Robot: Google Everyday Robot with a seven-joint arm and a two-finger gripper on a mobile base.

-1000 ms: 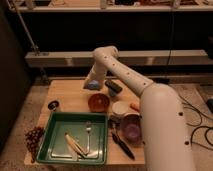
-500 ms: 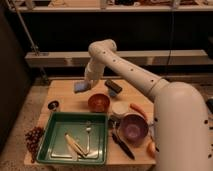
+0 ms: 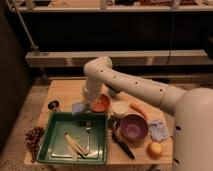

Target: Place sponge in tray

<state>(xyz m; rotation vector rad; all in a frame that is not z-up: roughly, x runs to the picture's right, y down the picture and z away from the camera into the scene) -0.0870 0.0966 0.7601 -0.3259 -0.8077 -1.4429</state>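
Observation:
The pale blue sponge (image 3: 78,107) hangs at the tip of my gripper (image 3: 85,104), which is shut on it. It is just past the far rim of the green tray (image 3: 54,145), to the left of the orange bowl (image 3: 102,104). The arm comes in from the right, bends at the elbow above the table's far edge and drops down to the sponge. Inside the tray lie a fork (image 3: 88,134) and a pale utensil (image 3: 75,146).
A white cup (image 3: 120,109), a carrot (image 3: 139,109), a purple bowl (image 3: 132,127), a speckled cloth (image 3: 159,129), an orange fruit (image 3: 155,149) and a black utensil (image 3: 123,145) crowd the right half. Grapes (image 3: 33,139) and a small dark object (image 3: 52,105) sit to the left.
The gripper has risen a little and come toward the near side with the sponge, from the table's far left part to just beyond the tray's rim. The arm's elbow has swung left.

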